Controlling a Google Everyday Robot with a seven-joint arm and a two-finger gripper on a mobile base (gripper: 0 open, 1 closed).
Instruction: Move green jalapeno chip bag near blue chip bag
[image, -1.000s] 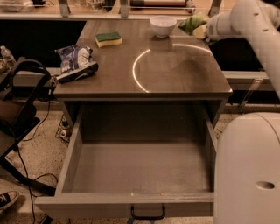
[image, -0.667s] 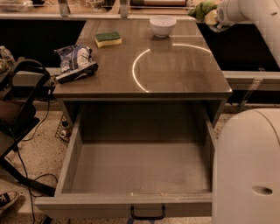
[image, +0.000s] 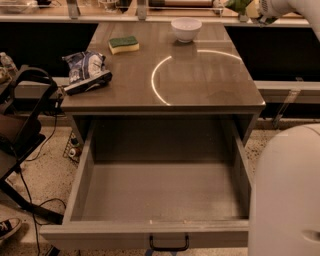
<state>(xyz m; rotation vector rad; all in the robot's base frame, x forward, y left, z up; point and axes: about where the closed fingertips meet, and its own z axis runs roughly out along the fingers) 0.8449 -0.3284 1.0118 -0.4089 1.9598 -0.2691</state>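
Observation:
The green jalapeno chip bag (image: 238, 5) hangs high above the table's far right corner, at the top edge of the camera view. My gripper (image: 250, 7) is shut on it, and the white arm runs off to the upper right. Only part of the bag shows. The blue chip bag (image: 85, 70), crumpled dark blue and white, lies at the table's left edge, far from the gripper.
A green-topped yellow sponge (image: 123, 44) and a white bowl (image: 186, 29) sit at the back of the brown table (image: 200, 85). An open drawer (image: 160, 195) sticks out below the front edge. My white base (image: 287, 195) fills the lower right. A black chair (image: 20, 125) stands at left.
My gripper has lifted the green bag off the far right of the table, up and back toward the top edge of the view. Nothing else has moved.

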